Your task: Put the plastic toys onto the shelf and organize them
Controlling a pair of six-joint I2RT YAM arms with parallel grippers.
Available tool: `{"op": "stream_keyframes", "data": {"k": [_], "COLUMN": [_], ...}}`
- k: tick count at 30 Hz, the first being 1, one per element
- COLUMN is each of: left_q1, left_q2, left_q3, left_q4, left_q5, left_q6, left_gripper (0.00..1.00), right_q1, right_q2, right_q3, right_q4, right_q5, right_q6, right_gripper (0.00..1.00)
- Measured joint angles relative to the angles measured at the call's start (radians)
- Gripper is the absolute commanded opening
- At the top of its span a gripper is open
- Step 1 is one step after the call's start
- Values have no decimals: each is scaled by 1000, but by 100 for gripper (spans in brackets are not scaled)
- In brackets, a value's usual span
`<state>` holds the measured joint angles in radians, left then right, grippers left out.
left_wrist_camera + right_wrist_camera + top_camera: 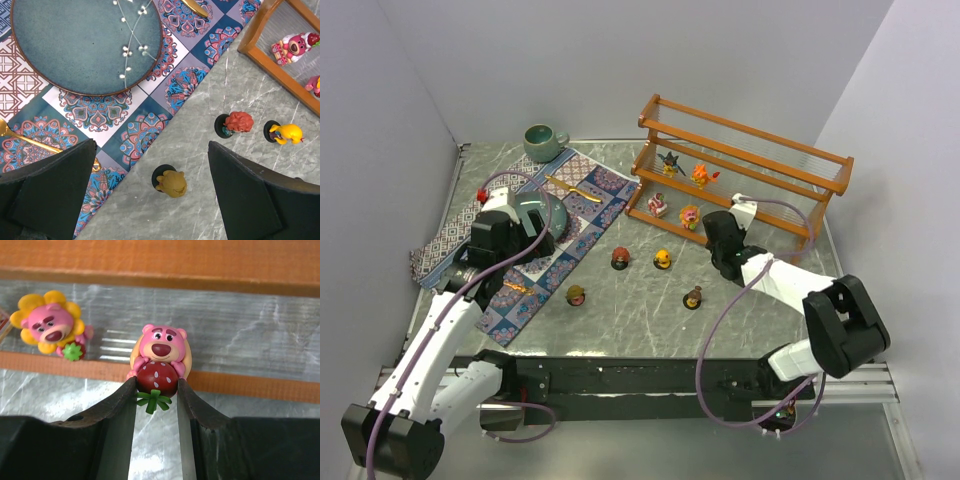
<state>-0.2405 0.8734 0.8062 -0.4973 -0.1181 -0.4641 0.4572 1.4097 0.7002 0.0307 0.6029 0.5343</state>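
My right pincer [156, 386] holds the strawberry bear [158, 357], a pink figurine, with both jaws pressed narrow against the red berry. The toy sits at the front rail of the shelf [745, 165], on its lowest tier. I cannot tell whether it rests on the clear ribbed panel. Just to its left on that tier stands the sunflower bear [49, 322], upright and facing me.

From above, the shelf also carries a pink toy [658, 205] on the lowest tier. A dark spiky figure [669, 161] and an orange figure [701, 175] stand on the tier behind.

My left pincer [151, 145] hangs with its jaws spread wide and nothing between them, above the edge of the patterned mat [145, 130], near the blue plate [75, 45]. Below it on the grey desk [640, 320] stands a tan figure [171, 183]. A red-haired figure [237, 122] and a yellow figure [286, 133] stand side by side farther on. A brown figure [693, 297] stands apart near my right arm. A green mug [542, 141] sits at the far end of the mat.
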Motion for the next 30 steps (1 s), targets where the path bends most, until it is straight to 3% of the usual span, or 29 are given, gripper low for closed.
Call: {"op": "stream_keyframes", "data": {"k": [22,28,30], "left_q1": [0,2,2], "left_q2": [8,8,8], "left_q3": [0,0,0], "left_q4": [0,0,0], "left_q5": [0,0,0], "left_q6": [7,8,8], "left_gripper": [97,97,97], "right_q1": [-62,-65,-66], "right_q2": [94,119,122], "right_q3": [40,56,58], "right_q4": [45,45,44], "right_q5": [-2,-1,-1], "right_q6": [8,13,15], "right_gripper": [8,16,23]}}
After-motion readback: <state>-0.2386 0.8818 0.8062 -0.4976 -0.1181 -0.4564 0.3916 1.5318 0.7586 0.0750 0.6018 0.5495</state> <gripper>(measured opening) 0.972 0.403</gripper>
